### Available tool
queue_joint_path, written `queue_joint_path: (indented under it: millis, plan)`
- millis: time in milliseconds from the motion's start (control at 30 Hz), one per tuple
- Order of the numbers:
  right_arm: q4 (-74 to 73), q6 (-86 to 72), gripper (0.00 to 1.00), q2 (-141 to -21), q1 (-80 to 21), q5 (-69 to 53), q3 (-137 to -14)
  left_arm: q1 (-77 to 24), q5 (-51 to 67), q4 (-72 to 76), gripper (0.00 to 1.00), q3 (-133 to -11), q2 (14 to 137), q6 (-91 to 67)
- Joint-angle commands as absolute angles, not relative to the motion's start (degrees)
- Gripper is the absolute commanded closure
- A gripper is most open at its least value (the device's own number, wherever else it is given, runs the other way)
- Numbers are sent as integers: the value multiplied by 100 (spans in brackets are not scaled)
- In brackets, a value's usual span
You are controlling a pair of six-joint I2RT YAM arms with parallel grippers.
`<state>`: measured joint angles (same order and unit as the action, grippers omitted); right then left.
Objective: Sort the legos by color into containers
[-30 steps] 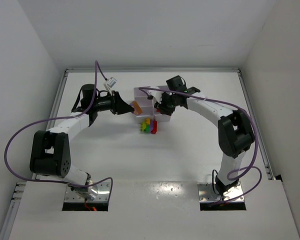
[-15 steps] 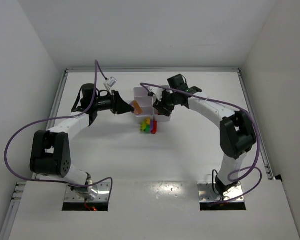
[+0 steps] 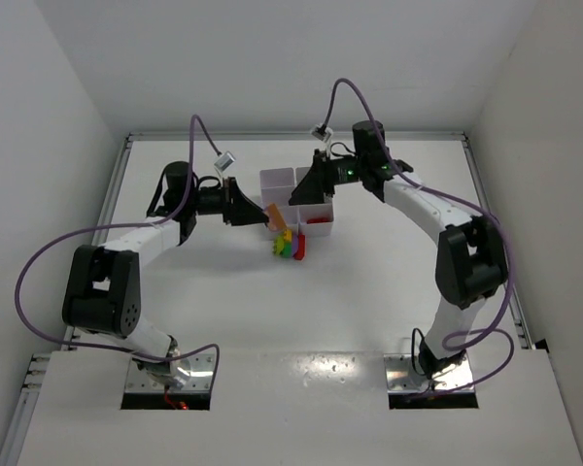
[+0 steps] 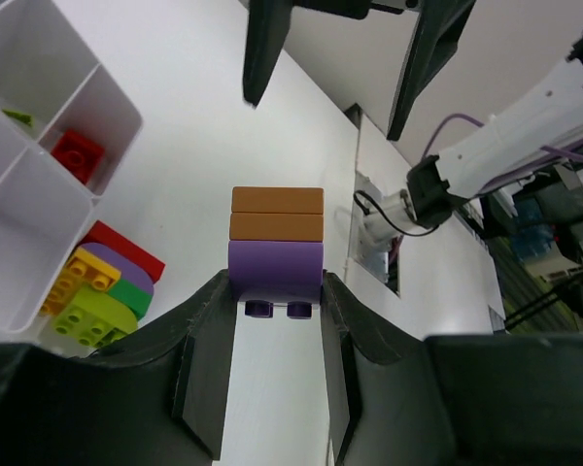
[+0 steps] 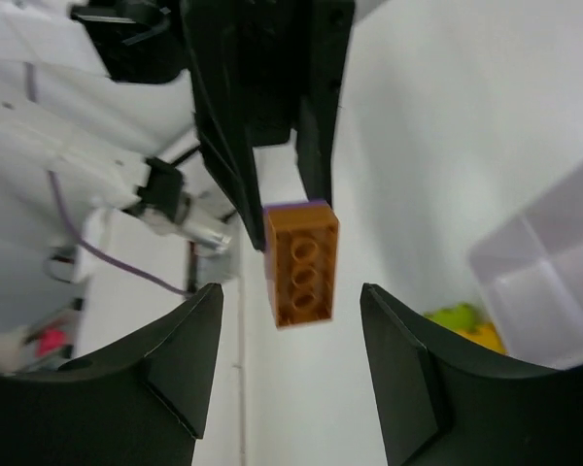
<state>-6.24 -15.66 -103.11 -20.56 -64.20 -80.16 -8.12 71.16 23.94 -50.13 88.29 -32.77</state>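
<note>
Between my black left jaws sits a purple brick (image 4: 275, 267), with an orange piece (image 4: 277, 214) stacked just beyond it. To the left of those jaws, the white tray (image 4: 24, 218) holds a red brick (image 4: 76, 153). Beside it, a yellow brick (image 4: 78, 277), a lime brick (image 4: 87, 320) and a green brick (image 4: 131, 299) lie on the white worktop (image 4: 204, 126). Purple cables (image 3: 39, 272) trail from both arms.

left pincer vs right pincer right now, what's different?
Grip: the left pincer is shut on a purple-and-orange brick stack; the right pincer is open with nothing in it.
Place: in the top view the left pincer sits at the left side of the white tray, the right pincer at its right side.
Shared: both are black and face each other, with the stack between them.
</note>
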Motion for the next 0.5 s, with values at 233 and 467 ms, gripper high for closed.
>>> queue_joint_path:
  millis: [233,467]
  plan:
    - [1002,-3366,38,-10828,-2312,-7356,-8147,-879,7541,2979,91,-5045,8763,-3437]
    - [949,-3313,37,-11004,-2417,-7409,-8306,-932,7488,3383,91,-5045,8763,-3744]
